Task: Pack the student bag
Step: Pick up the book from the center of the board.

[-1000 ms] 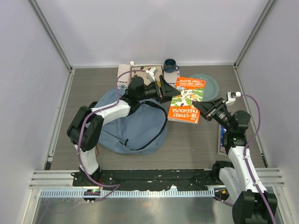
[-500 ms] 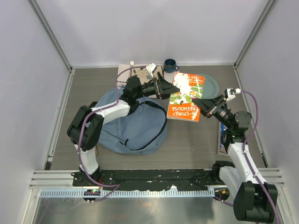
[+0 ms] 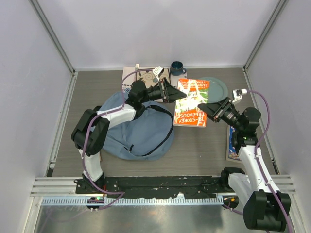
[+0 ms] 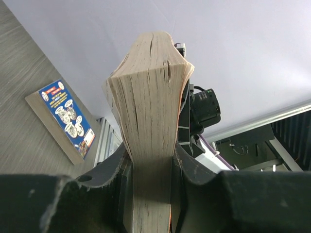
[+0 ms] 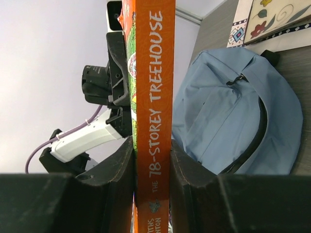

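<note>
The student bag (image 3: 131,131), a soft light-blue backpack with dark zipper lines, lies left of centre; it also shows in the right wrist view (image 5: 233,111). An orange book, "The 78-Storey Treehouse" (image 3: 192,104), hangs above the table to the right of the bag, gripped from both sides. My left gripper (image 3: 179,95) is shut on its page edge (image 4: 150,111), the pages pinched between the jaws (image 4: 151,160). My right gripper (image 3: 202,107) is shut on its orange spine (image 5: 154,97), fingers pressing both covers (image 5: 152,155).
A white patterned mat (image 3: 141,76), a dark blue mug (image 3: 177,67) and a green plate (image 3: 217,87) sit along the back. A second book with a blue cover (image 4: 65,119) lies at the table's right side (image 3: 230,145), partly under my right arm.
My left gripper has come onto the book's page edge and shut on it. My right gripper, still on the spine, has barely moved.
</note>
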### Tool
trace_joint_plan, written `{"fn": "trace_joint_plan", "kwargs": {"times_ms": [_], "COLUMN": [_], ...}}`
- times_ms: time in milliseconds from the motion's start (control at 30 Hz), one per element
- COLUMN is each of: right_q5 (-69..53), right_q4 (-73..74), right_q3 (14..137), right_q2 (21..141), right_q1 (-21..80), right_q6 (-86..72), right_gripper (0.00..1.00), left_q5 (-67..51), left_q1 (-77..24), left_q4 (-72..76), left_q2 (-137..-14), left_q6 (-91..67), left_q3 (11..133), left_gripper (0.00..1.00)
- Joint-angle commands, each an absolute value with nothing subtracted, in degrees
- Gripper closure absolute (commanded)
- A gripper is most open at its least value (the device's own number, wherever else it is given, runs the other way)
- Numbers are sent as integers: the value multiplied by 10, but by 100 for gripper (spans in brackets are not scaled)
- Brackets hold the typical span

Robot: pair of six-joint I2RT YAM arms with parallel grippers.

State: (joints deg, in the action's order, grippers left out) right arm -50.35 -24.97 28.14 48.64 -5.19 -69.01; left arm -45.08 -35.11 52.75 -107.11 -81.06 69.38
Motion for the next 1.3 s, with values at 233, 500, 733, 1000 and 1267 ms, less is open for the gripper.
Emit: {"fn": "trace_joint_plan", "kwargs": {"times_ms": [233, 500, 733, 1000, 1267], "right_q5": [-334, -333, -339, -239, -232], "right_q4": [72, 22, -87, -219, -365], "right_q3": [394, 310, 244, 218, 228], "right_q2": [469, 406, 368, 465, 550], "right_q1": [-50, -49, 0, 175, 214], "right_q6": [-479, -570, -662, -722, -737], "right_gripper": [26, 20, 18, 17, 16], "left_q5": [-296, -107, -13, 11, 24], "left_q1": [-340, -339, -339, -339, -342], "left_q4": [200, 196, 360, 415, 417], "left_q2": [-921, -810, -767, -768, -757], "left_q6": [-592, -618, -697, -734, -736], "left_q3": [666, 583, 488, 483, 482], "left_gripper": [100, 100, 100, 100, 100]}}
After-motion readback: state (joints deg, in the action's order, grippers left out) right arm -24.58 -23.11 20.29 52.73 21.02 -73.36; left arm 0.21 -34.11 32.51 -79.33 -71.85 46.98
